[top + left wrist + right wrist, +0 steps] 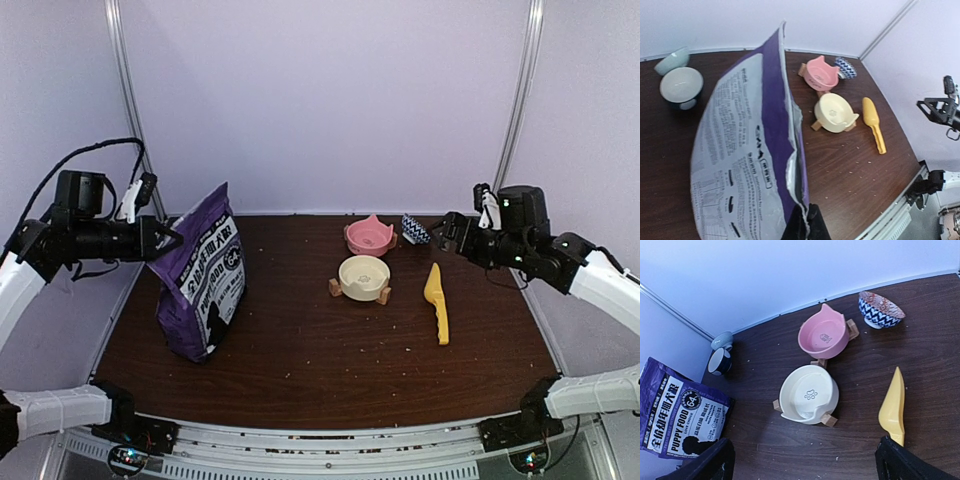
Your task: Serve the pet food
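The purple pet food bag (200, 280) with a white label stands upright at the table's left. It also shows in the left wrist view (745, 150) and the right wrist view (680, 415). No kibble shows; the bag's inside is hidden. My left gripper (168, 240) is shut on the bag's torn top edge, its gripper (807, 222) pinching it. My right gripper (445, 232) hangs high at the right, and in its own view the gripper (802, 465) is wide open and empty.
The cream bowl (364, 276) and a pink bowl (370, 236) sit on wooden stands at centre. A yellow scoop (437, 300) lies to their right, a patterned bowl (415, 230) behind. Two small bowls (681, 86) stand behind the bag. Crumbs dot the table (300, 360).
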### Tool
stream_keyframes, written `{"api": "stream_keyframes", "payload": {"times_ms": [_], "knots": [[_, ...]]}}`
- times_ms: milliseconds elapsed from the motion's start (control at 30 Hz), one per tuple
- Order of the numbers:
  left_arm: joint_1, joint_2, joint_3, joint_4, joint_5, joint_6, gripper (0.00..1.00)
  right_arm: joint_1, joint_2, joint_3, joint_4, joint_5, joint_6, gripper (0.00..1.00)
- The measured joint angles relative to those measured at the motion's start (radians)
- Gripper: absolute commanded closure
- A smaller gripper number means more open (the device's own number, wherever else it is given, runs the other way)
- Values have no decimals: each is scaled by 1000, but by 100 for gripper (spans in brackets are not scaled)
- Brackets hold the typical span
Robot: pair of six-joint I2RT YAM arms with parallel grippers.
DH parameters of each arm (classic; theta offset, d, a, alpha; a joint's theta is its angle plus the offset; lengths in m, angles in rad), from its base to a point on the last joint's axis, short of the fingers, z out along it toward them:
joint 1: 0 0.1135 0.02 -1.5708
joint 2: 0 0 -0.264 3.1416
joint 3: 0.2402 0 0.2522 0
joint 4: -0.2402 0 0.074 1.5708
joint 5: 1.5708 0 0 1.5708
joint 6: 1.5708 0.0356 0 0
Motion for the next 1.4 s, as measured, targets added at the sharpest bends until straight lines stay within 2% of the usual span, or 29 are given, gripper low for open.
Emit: {"api": "stream_keyframes", "payload": {"times_ms": [233,367,500,567,633,700,833,967,1133,1267,1400], "knots": [[-363,71,-32,195,-177,-182,100,186,134,89,60,-2,79,6],[-507,171,-21,310,-223,-229,100,263,198,130,103,-8,105,8],[-598,286,29,400,-227,-255,100,324,251,145,146,-22,122,29],[-624,332,53,431,-219,-262,100,347,287,161,158,-34,132,35],[-639,365,74,453,-209,-268,99,361,318,177,166,-39,136,35],[-646,388,87,470,-193,-272,88,373,340,188,171,-40,138,34],[-652,389,95,508,-180,-274,58,379,337,188,172,-27,138,28],[-656,341,134,510,-229,-243,36,379,314,188,164,11,136,25],[-653,286,241,397,-334,-195,37,379,270,188,158,51,132,25],[-653,325,384,256,-399,-150,43,380,257,188,145,72,128,24],[-648,371,427,151,-444,-121,52,380,257,188,135,85,126,24]]}}
